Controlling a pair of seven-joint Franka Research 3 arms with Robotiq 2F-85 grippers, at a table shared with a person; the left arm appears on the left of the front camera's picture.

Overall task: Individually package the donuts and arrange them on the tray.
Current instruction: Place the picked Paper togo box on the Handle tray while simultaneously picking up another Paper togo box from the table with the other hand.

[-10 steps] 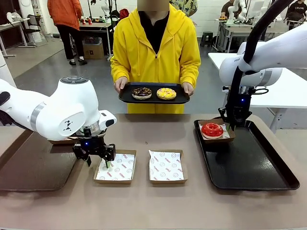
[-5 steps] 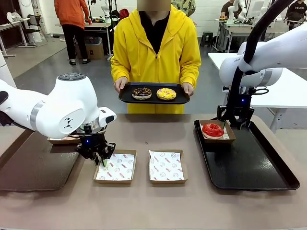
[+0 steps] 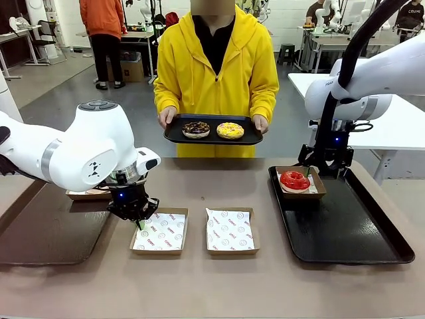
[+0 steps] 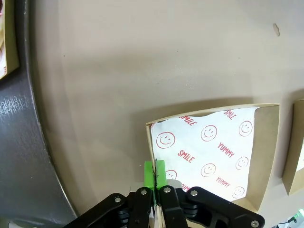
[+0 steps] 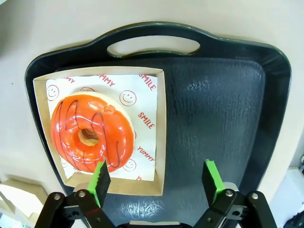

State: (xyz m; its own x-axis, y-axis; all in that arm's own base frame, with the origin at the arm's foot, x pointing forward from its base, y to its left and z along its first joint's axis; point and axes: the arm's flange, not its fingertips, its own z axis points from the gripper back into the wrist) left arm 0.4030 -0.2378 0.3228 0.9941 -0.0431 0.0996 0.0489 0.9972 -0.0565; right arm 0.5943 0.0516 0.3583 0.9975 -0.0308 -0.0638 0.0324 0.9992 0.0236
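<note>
Packaging looks about half done from the front camera: the red donut [image 3: 294, 179] sits in its carton at the far corner of the black tray [image 3: 345, 232], the corner nearest the table's middle, and my right gripper [image 3: 325, 166] hangs just above it. Across the table a person holds a serving tray [image 3: 174, 135] carrying the dark sprinkled donut [image 3: 196, 128] and the yellow donut [image 3: 230, 130]. My left gripper [image 3: 138, 216] is down at the far left corner of an empty paper-lined carton [image 3: 161, 232], and a second empty carton [image 3: 230, 231] lies just beside it

On the left wrist camera the green pads [image 4: 160, 172] are pressed together over the carton's side wall close to its corner, a grip the front camera hides behind the fingers. I read the step as shifting this carton to take a donut. To do it well I should keep the wrist low and move slowly, so the thin wall neither bends nor slips out and the smiley-print liner stays flat

On the right wrist camera my fingers stand wide apart and hold nothing, one pad over the carton's near edge, the other over bare tray. It also shows the red donut sitting off-centre in its carton, which the front camera does not let me judge
</note>
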